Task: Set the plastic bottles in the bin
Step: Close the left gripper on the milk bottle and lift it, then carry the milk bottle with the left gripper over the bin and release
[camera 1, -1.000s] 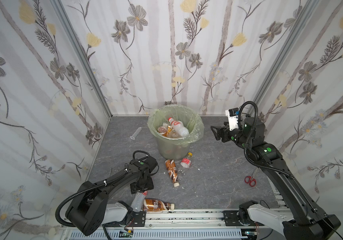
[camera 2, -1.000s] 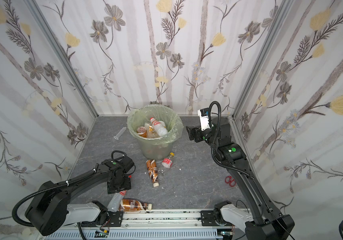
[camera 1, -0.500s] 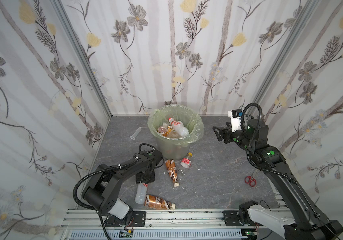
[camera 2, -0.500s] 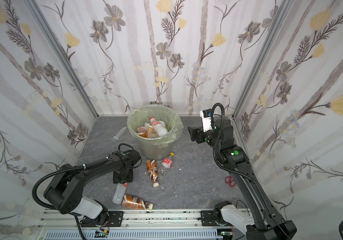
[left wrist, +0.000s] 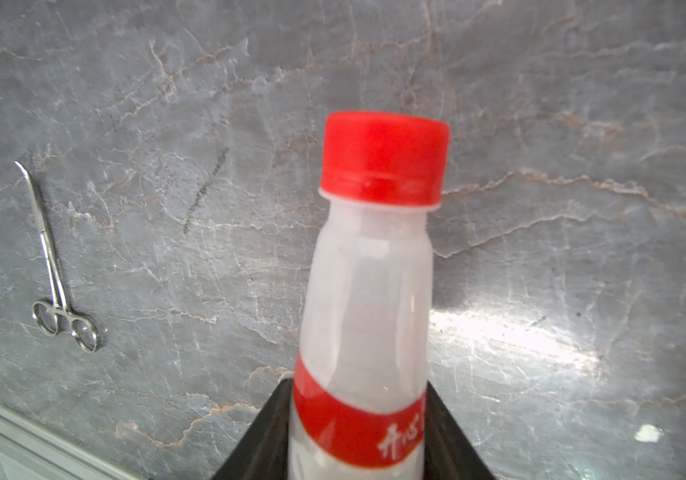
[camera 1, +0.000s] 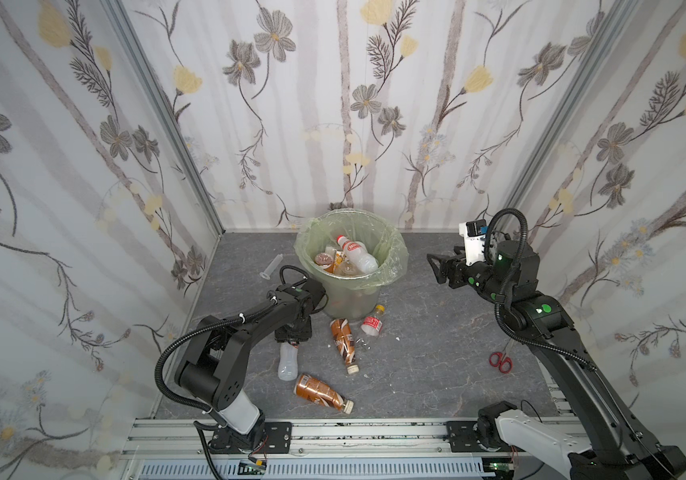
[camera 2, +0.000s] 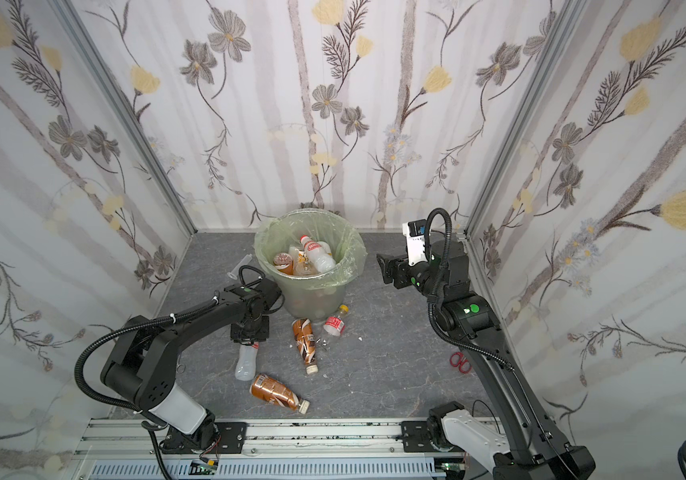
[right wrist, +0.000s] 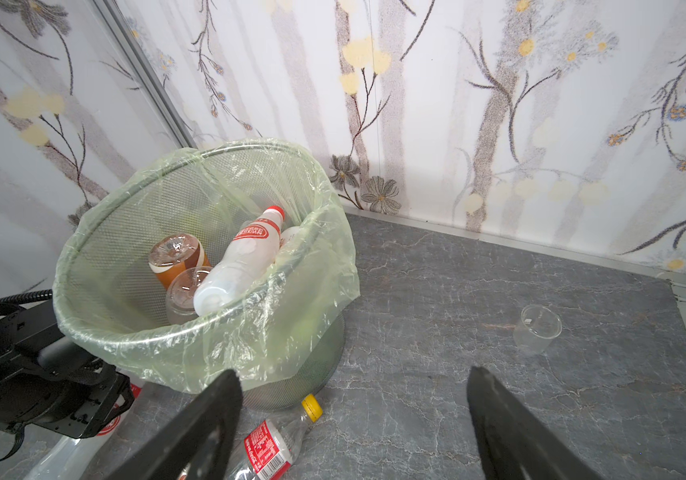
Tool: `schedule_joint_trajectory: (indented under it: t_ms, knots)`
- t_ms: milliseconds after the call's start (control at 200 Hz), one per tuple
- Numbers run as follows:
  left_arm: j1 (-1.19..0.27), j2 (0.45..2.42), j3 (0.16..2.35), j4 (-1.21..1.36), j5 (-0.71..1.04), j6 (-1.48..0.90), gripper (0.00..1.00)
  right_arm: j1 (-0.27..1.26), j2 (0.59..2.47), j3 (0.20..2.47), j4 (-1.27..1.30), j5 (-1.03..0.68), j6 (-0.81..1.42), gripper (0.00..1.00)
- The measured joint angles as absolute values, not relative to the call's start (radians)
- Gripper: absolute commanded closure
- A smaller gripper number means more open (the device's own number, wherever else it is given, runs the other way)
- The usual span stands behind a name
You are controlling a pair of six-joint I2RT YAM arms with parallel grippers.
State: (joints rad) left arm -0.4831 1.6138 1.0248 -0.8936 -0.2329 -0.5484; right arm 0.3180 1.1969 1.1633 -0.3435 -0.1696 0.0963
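Now left claw clamped on white bottle lying front-to-back, cap toward bin; right claw spread wide, empty.

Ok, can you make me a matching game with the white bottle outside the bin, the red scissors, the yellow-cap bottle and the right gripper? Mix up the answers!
Things:
1. white bottle outside the bin
2. red scissors
3. yellow-cap bottle
4. right gripper

Places or states:
A. lying at the foot of the bin
B. open, holding nothing
C. pinched in the shut left gripper
D. on the right side of the table

Pairs: 1-C, 2-D, 3-A, 4-B
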Motion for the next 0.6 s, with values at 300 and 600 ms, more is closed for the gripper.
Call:
schedule_joint_trajectory:
  t_ms: [300, 600]
  knots:
    - [-0.418, 1.504, 1.042, -0.887, -0.232, -0.522, 0.55, 0.317, 1.197, 1.162, -0.344, -0.17, 0.097, 0.14]
    - [-0.303, 1.402, 1.236, -0.906, -0.231, -0.458, 0.55, 0.316, 1.206, 1.158, -0.346, -0.181, 0.104, 0.14]
